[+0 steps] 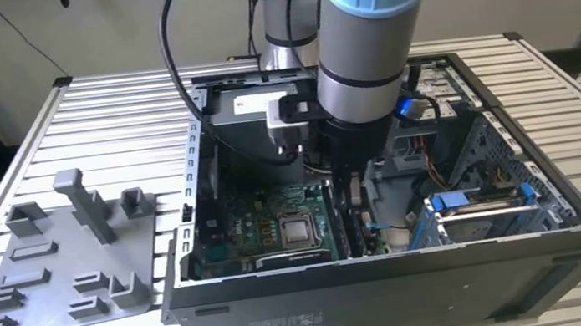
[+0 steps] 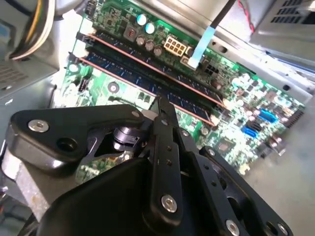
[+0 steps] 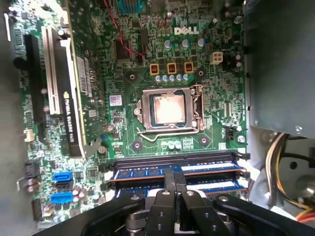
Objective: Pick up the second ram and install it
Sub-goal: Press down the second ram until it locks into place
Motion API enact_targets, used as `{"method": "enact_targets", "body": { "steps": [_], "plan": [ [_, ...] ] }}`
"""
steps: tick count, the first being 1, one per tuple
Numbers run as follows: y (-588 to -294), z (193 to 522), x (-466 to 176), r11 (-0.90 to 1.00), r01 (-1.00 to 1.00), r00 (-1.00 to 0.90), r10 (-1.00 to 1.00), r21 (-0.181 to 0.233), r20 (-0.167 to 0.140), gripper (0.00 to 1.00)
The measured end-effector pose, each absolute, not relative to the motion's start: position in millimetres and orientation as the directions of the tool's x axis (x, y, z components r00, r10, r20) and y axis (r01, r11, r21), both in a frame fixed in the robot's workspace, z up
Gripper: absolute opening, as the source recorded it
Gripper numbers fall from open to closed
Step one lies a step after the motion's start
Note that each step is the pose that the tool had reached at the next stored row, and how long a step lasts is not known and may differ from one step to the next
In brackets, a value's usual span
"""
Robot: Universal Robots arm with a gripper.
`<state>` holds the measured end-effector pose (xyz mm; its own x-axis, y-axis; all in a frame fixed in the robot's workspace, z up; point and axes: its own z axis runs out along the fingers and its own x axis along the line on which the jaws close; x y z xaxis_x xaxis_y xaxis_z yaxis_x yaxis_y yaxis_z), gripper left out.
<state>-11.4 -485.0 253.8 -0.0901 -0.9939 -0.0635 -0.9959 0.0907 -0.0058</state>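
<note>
As far as both wrist views show, the ram (image 3: 211,186) is already standing in its slot on the motherboard (image 3: 123,78), directly under the gripper (image 3: 174,173), the nearer of two sticks lying side by side; the other stick (image 3: 138,172) sits just beyond it, parallel. Second wrist view agrees: fingertips (image 2: 162,104) land about mid-length on the ram (image 2: 123,78), with the other stick (image 2: 147,66) just past it. The ram's long axis runs crosswise to the gripper, an even span to either side of the tips. Fingers are clenched together with no gap, and the seam between them crosses the ram's length, so my read is they're not pinching it but bearing down on its top edge. Can't tell if there's real contact or a hair of clearance, nor whether the end latches have snapped in. CPU socket (image 3: 169,110) is on the opposite side of the ram from the other stick, well apart. In the exterior view the gripper (image 1: 349,197) is down inside the case (image 1: 397,284), and the grey tray (image 1: 60,286) sits outside it, well apart.
</note>
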Motion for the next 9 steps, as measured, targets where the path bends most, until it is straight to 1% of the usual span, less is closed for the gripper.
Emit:
{"method": "enact_targets", "body": {
  "steps": [9],
  "plan": [
    [-485.0,294.5,-11.4,0.091,-0.996,-0.09,-0.994,-0.006,-0.064,0.11]
  ]
}}
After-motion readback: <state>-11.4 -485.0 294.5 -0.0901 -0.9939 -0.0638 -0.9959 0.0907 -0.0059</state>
